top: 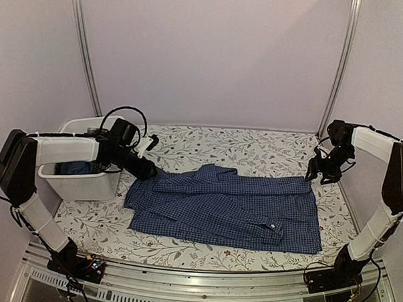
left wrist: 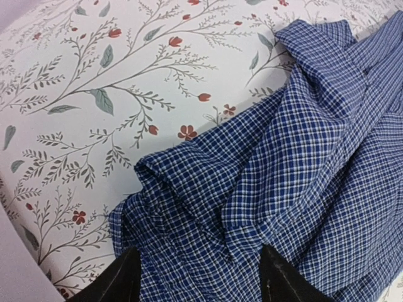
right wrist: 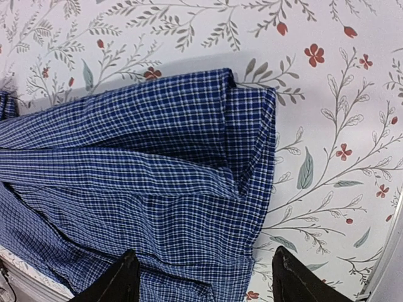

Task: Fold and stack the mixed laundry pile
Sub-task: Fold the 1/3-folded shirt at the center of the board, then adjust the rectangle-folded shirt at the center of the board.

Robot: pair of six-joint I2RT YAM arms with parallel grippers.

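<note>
The blue-and-white check shirt [top: 229, 209] lies spread across the floral tablecloth, partly folded lengthwise. My left gripper [top: 149, 169] hovers at the shirt's far left corner, jaws open, with bunched check cloth [left wrist: 239, 189] below and between the fingertips [left wrist: 123, 280]. My right gripper [top: 315, 173] hovers over the shirt's far right corner, jaws open, above a folded corner of the shirt [right wrist: 189, 163]. A dark blue garment [top: 74, 167] lies in the white tub. The black-and-white plaid piece is partly in view there.
The white plastic tub [top: 80, 182] stands at the left, beside the shirt and under my left arm. The floral tablecloth [top: 255, 150] covers the table. Metal frame posts [top: 339, 63] rise at the back corners; a rail [top: 202, 281] runs along the near edge.
</note>
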